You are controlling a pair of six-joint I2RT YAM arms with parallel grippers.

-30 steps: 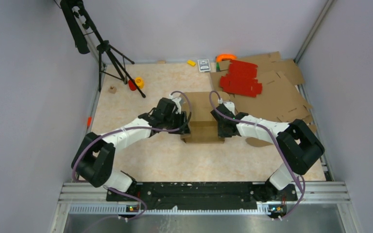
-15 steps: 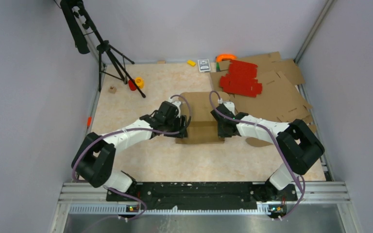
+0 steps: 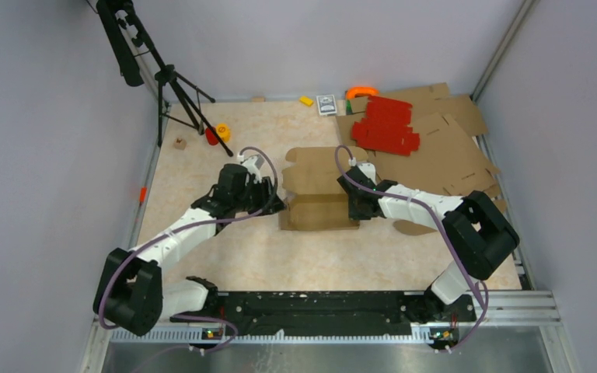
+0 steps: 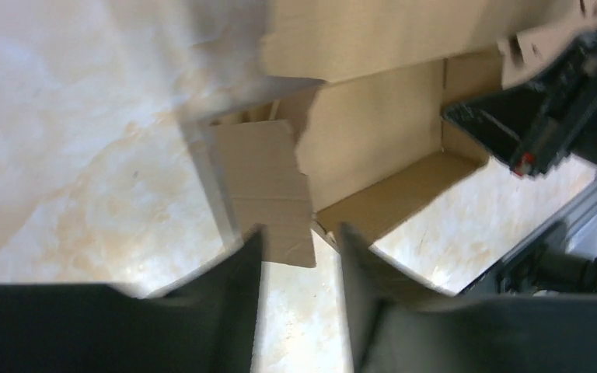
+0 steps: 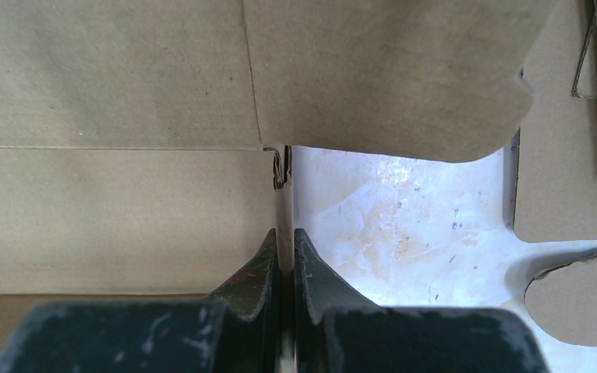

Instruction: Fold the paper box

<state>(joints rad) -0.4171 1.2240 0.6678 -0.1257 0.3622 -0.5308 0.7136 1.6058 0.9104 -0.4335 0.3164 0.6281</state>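
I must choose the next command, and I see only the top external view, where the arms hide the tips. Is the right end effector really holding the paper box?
Observer: Yes. In the right wrist view the right end effector is pinched on a thin wall of the paper box, seen edge-on.
Operator: And the left one, does it hold something?
Observer: No. The left wrist view shows the left end effector open, with nothing clamped; a side flap lies just ahead of it.
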